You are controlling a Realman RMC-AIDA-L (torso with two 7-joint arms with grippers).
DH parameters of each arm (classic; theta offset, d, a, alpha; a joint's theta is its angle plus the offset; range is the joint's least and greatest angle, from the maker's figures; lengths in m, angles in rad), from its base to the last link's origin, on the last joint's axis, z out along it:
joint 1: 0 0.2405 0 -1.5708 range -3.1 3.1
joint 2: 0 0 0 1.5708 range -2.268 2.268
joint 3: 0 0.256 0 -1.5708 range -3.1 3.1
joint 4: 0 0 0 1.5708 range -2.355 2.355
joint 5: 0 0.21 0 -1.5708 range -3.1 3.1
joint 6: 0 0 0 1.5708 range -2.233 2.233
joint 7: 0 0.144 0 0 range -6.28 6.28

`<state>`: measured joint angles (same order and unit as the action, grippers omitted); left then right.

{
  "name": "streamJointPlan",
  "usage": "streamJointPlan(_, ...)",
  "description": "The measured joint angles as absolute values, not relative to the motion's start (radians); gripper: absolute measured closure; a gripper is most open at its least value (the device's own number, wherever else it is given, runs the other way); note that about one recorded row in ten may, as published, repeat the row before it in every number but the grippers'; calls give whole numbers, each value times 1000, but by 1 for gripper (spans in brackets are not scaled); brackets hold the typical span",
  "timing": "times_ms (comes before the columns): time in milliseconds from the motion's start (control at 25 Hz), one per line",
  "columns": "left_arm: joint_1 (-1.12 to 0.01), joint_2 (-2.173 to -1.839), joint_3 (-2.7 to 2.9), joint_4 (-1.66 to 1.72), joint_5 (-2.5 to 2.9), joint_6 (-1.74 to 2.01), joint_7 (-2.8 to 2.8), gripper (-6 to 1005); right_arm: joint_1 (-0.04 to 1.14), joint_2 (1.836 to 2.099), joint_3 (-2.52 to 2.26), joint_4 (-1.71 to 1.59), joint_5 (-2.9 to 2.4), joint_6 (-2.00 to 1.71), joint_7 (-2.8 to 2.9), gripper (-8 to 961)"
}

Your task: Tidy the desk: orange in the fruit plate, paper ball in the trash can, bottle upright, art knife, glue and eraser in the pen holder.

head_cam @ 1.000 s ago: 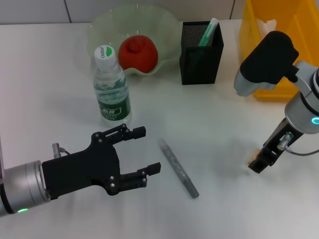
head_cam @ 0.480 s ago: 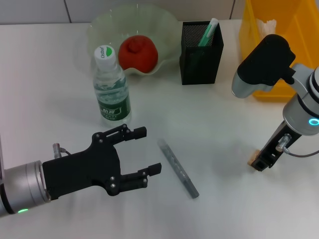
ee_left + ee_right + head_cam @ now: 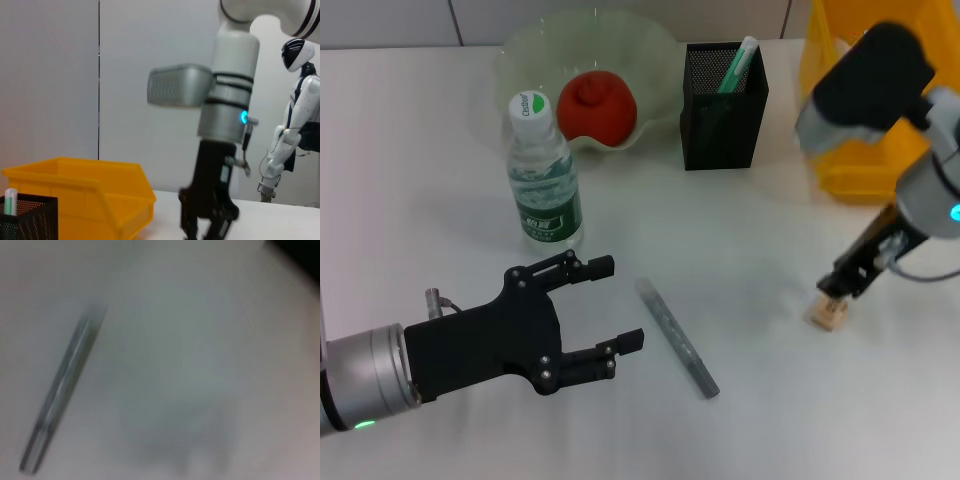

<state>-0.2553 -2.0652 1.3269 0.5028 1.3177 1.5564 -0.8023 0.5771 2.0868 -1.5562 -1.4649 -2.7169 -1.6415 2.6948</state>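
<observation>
So my right gripper [image 3: 842, 285] is down at the bench [image 3: 760, 220], right above the tan eraser [image 3: 826, 313]; can't tell if it's pinching it or not. My left gripper [image 3: 605, 305] hangs spread wide beside the grey art knife [image 3: 677, 337]. The orange [image 3: 597, 104] sits in the fruit plate [image 3: 525, 50], the bottle [image 3: 544, 172] stands upright just in front, and the pen holder [image 3: 722, 105] has a green-capped stick in it, near the yellow trash can [image 3: 860, 165].
</observation>
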Motion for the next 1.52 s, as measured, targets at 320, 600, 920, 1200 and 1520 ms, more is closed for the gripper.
streamJointPlan(320,-256,-2065,1327,503,1318,1560,-802,214,611,2085,-1463,-1547,-2714,-1708,2713,662)
streamJointPlan(600,-253,-2065,1327,502,1318,1569,-802,214,572,2088,-1566,-1475,-2722,-1686,2740,498)
streamJointPlan(920,-254,-2065,1327,503,1316,1569,-802,214,571,2088,-1570,-1400,-2717,-1638,2736,318)
streamJointPlan(1200,-254,-2065,1327,503,1316,1568,-802,214,580,2088,-1601,-1355,-2717,-1614,2735,318)
streamJointPlan(1520,-256,-2065,1327,503,1315,1567,-802,214,595,2088,-1622,-1308,-2717,-1596,2735,361)
